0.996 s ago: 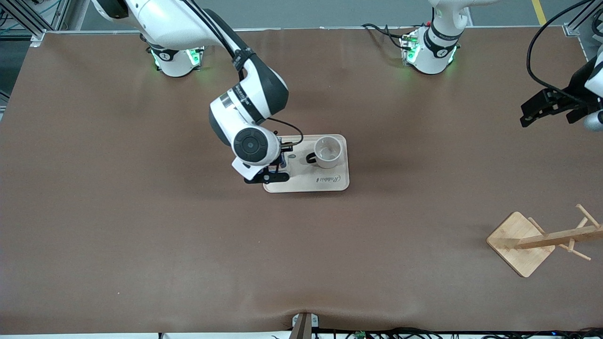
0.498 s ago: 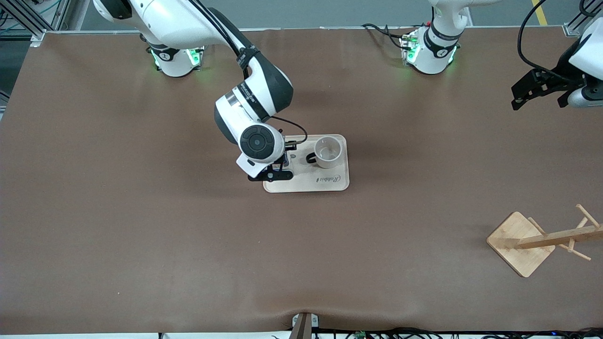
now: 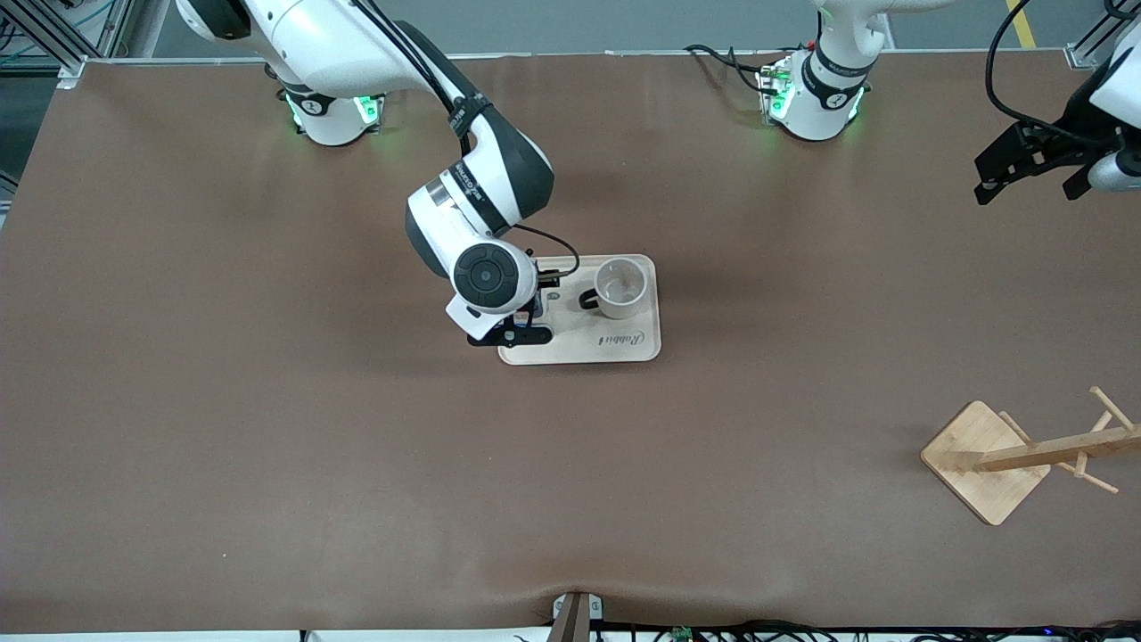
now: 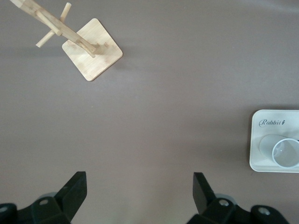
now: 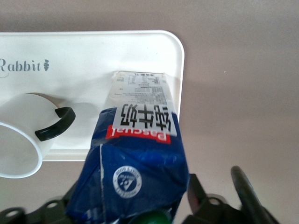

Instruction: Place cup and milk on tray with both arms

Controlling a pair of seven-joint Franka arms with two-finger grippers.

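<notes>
The cream tray (image 3: pixel 624 343) lies mid-table. The white cup (image 3: pixel 621 287) stands upright on it, black handle toward the right arm's end. The milk (image 5: pixel 140 140) stands on the tray beside the cup's handle; in the front view only a blue sliver (image 3: pixel 537 308) shows under the right wrist. My right gripper (image 3: pixel 510 334) is low over that end of the tray, open, with one jaw on each side of the carton's top (image 5: pixel 131 196). My left gripper (image 3: pixel 1025 189) is open and empty, high over the left arm's end of the table (image 4: pixel 140 196).
A wooden mug rack (image 3: pixel 985 459) stands upright near the front camera at the left arm's end; it also shows in the left wrist view (image 4: pixel 92 56). Brown mat covers the table.
My left gripper has risen and drawn back toward the bases. My right wrist has shifted slightly toward the cup. Cup, milk and tray stay put.
</notes>
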